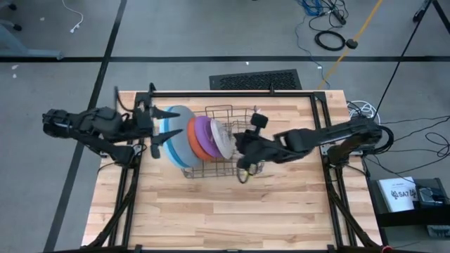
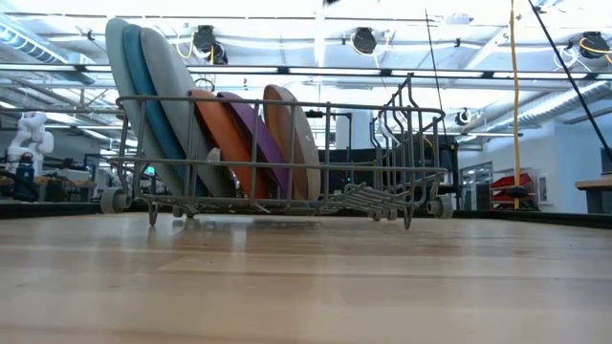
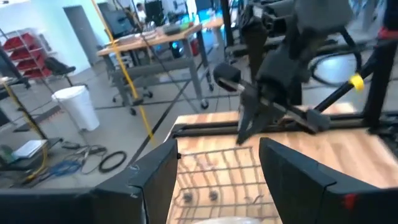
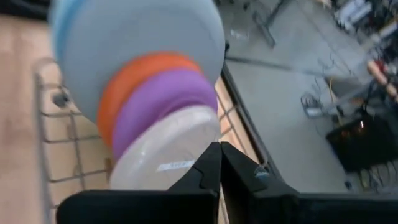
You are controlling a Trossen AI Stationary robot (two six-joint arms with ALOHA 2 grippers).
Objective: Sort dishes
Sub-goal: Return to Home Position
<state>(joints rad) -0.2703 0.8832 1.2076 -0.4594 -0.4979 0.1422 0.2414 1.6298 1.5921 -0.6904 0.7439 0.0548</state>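
Observation:
Six plates stand on edge in the left end of the wire dish rack (image 1: 242,116). From the left they are a pale blue one (image 2: 115,67), a blue one (image 2: 142,86), a grey one (image 2: 177,96), an orange one (image 2: 218,139), a purple one (image 2: 251,139) and a pale grey one (image 2: 292,134). Each leans in the rack's slots on its lower rim. My left gripper (image 1: 163,126) is open above the large plates' left side, its fingers apart. My right gripper (image 4: 219,163) is shut above the rack, just right of the pale grey plate (image 4: 168,155). Neither gripper shows in the low view.
The rack (image 2: 382,143) stands on small wheels in the middle of the wooden table (image 1: 211,211), and its right half holds no plates. Bare wood lies toward the near edge. A black frame (image 1: 316,98) runs along the table's sides and far edge.

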